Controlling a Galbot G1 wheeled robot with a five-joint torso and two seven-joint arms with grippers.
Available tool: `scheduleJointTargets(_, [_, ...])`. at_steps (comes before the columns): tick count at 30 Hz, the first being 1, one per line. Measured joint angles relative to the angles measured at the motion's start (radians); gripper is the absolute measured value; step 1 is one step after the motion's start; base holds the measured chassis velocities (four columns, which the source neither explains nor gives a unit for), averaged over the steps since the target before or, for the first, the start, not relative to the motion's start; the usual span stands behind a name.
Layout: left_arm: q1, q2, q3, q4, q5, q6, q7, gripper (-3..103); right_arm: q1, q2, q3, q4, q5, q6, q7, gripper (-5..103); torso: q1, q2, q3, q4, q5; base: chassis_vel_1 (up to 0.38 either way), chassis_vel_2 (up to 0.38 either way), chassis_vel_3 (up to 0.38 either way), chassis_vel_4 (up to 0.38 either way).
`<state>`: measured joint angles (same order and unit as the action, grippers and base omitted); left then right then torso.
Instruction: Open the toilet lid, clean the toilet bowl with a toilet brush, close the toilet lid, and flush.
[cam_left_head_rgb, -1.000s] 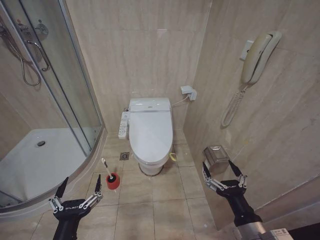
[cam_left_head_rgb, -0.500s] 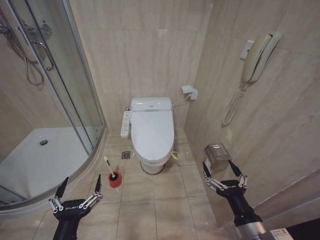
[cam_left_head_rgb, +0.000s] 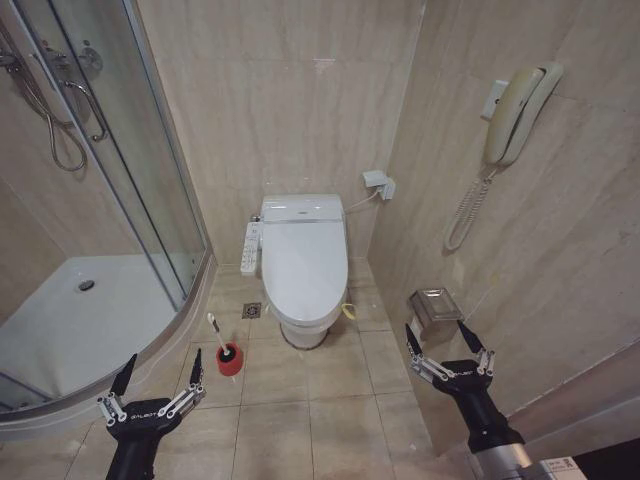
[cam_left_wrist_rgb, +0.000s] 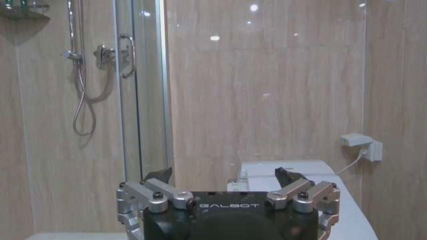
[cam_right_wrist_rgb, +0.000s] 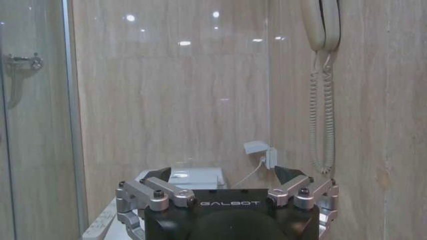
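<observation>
The toilet lid lies shut over the toilet bowl, which stands against the back wall in the head view. A white button strip hangs at its left side. On the floor to the toilet's left stands the toilet brush, its thin white handle leaning out of a small red cup. My left gripper is open, low at the left, short of the brush. My right gripper is open, low at the right, near the side wall. Part of the lid shows beyond my left gripper in the left wrist view.
A glass shower enclosure with a white tray fills the left. A wall phone and a steel paper holder hang on the right wall. A socket sits behind the toilet. A floor drain lies in the beige tiles.
The head view shifted slightly to the left during the first half second, so everything sits a little farther right. Both grippers hold the same pose.
</observation>
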<state>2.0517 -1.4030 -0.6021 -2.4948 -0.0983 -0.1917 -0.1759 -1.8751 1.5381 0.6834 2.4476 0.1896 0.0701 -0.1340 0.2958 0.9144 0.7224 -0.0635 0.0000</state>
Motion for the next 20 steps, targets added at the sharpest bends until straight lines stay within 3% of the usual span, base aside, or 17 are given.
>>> scheduleJointTargets(20, [0.000, 0.000, 0.000, 0.000, 0.000, 0.000, 0.000, 100, 0.000, 0.000, 0.000, 0.000, 0.000, 0.000, 0.000, 100, 0.000, 0.000, 0.000, 0.0000, 0.0000, 0.000, 0.000, 0.000, 0.000])
